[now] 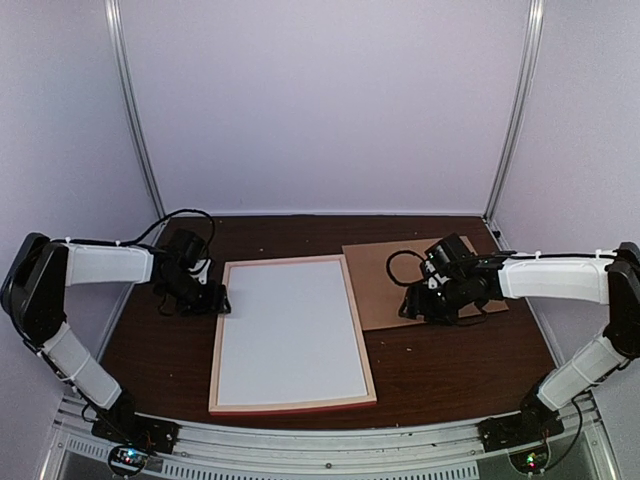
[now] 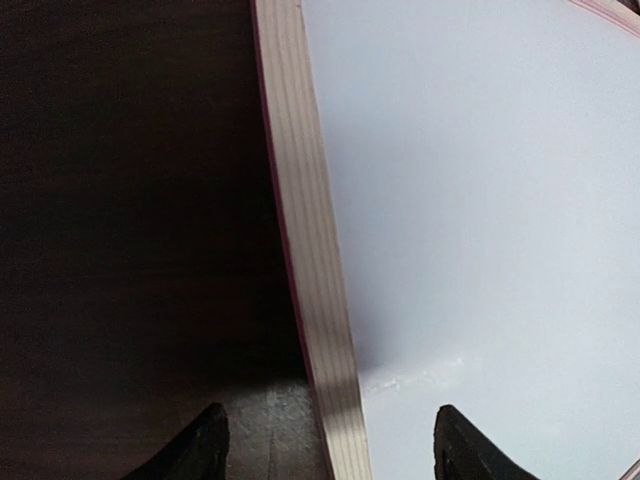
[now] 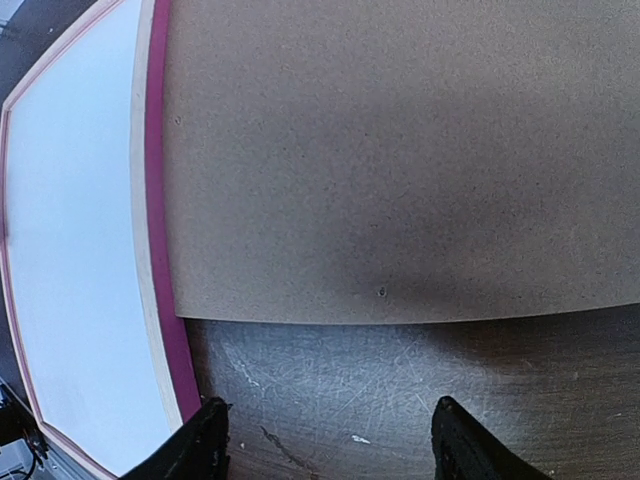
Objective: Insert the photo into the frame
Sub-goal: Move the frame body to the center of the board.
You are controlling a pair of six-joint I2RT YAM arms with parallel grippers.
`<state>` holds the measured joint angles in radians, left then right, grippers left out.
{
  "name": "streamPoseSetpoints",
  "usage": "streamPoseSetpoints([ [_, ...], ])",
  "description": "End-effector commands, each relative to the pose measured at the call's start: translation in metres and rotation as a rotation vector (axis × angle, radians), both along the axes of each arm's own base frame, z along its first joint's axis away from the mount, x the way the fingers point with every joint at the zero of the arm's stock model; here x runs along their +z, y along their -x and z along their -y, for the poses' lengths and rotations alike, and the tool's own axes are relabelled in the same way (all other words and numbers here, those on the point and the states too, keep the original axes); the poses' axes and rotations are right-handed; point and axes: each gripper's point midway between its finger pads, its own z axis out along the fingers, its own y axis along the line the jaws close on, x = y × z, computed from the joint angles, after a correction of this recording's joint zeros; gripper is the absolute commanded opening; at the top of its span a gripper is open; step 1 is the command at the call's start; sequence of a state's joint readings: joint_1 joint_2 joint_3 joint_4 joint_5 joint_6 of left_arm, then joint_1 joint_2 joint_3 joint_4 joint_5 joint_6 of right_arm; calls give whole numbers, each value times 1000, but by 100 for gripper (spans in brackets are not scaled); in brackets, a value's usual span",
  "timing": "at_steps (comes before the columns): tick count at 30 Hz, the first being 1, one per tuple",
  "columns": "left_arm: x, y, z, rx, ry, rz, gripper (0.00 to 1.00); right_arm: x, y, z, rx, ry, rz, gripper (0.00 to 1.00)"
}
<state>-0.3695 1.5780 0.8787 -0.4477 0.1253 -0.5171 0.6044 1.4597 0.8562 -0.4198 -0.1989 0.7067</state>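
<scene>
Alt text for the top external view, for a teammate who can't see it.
The frame lies back-up at centre, the photo apparently white-side-up inside it. The left gripper sits open at its left bar; the right gripper is open by the brown backing board on the right.

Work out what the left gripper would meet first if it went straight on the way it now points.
Probably the frame: its pale wooden side bar lies between the left gripper's open jaws; the depth is unclear.
</scene>
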Motion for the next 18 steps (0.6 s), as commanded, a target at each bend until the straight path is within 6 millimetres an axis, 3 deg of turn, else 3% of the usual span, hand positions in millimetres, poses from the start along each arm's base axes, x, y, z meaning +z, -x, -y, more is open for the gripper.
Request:
streamPoseSetpoints([
  [1, -1, -9, 1, -23, -34, 3, 68, -3, 0, 0, -9, -22, 7, 69],
  [7, -12, -13, 1, -26, -56, -22, 60, -9, 2, 2, -10, -14, 0, 69],
  [18, -10, -24, -4, -16, -102, -5, 42, -13, -1, 7, -18, -2, -6, 69],
])
